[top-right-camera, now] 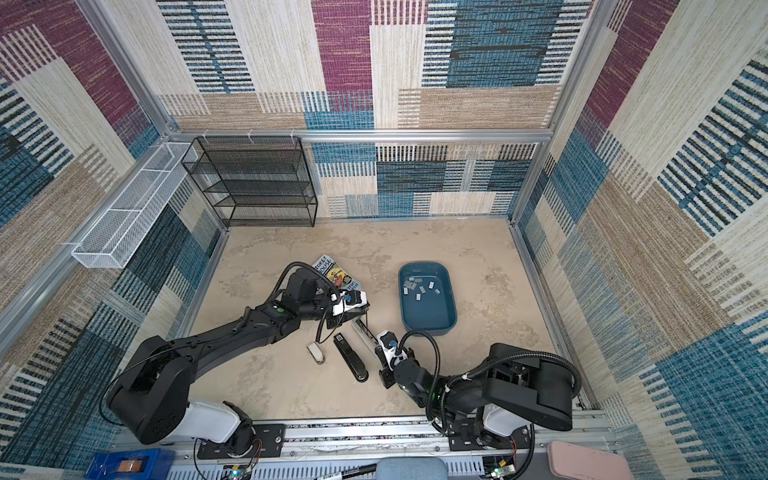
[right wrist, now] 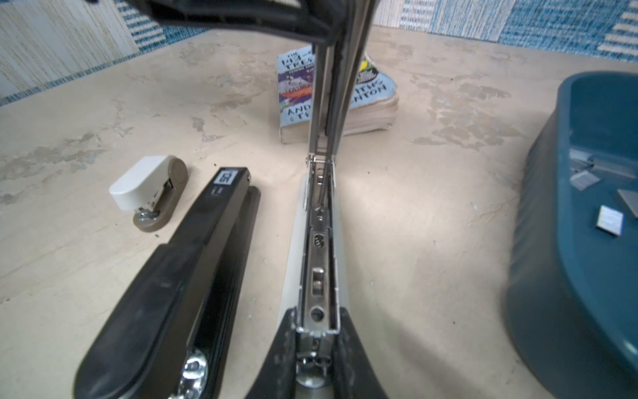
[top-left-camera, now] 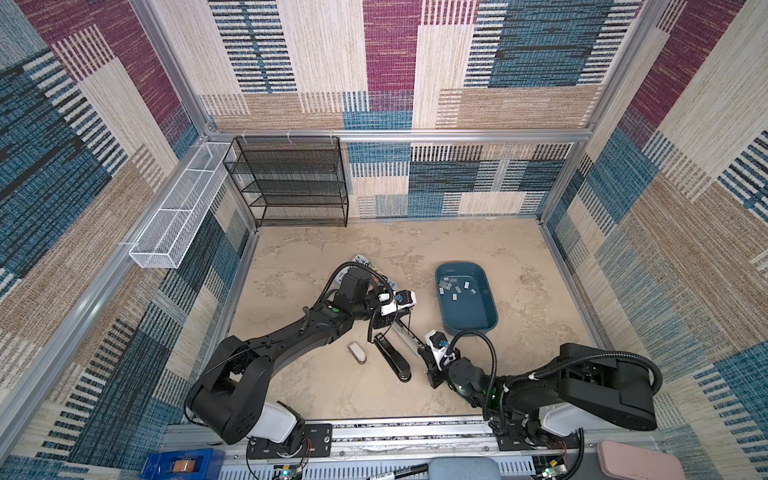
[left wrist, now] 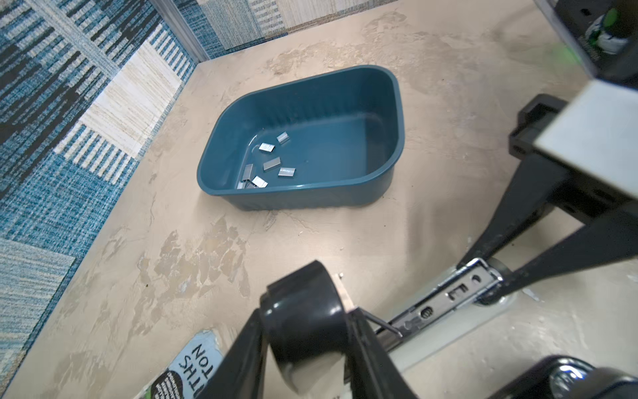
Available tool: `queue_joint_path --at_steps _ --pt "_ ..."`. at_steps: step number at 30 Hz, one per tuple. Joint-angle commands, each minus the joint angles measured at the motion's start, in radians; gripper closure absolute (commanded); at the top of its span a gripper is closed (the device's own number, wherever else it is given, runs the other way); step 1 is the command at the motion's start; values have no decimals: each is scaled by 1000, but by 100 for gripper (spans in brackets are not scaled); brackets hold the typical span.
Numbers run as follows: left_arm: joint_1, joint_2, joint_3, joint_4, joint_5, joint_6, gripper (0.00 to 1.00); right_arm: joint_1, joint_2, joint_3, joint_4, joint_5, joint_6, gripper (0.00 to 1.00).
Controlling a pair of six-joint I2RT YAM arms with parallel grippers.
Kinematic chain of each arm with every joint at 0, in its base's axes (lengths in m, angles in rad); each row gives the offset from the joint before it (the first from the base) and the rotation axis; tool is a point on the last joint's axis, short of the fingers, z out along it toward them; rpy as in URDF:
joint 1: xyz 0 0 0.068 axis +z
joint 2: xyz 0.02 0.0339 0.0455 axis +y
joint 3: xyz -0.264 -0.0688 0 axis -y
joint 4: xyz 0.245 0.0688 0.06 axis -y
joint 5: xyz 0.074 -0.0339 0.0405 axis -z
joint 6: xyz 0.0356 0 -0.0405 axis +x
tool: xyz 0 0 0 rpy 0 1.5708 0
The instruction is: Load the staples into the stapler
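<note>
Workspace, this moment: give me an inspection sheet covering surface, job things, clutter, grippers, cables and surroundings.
Surface: beige mottled table, worn patches.
Job's things: open stapler lies with top raised, no strip seen in its magazine; staples loose in teal tub.
Clutter: black stapler, closed; small white stapler; paperback book.
Grippers: left gripper part open around the raised top; right gripper shut on the front end.
Cables: black hoses arch over both wrists; no snag seen.
Surroundings: black mesh shelf, white mesh basket, patterned fabric walls.

We find the staples (left wrist: 271, 163) in the tub (top-left-camera: 469, 318), right of centre on the table (top-left-camera: 316, 257). Left of the tub lies the stapler (top-left-camera: 411, 336), then a second stapler (top-left-camera: 392, 359), then a small stapler (top-left-camera: 356, 352). A book (top-right-camera: 332, 270) lies behind them.
</note>
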Motion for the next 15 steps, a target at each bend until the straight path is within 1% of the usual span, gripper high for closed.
queue_joint_path --at_steps 1,5,9,12,15 --pt "3 24 -6 229 -64 -65 60 22 21 -6 18 -25 31 100" --pt "3 48 -17 263 -108 -77 60 35 52 -6 26 -16 68 100" --pt "7 58 -16 260 -141 -76 60 38 94 -4 27 -15 101 100" --pt "29 71 -14 263 -156 -91 60 46 121 0 15 -6 140 100" --pt "65 82 -16 273 -161 -135 59 70 143 3 -10 32 187 100"
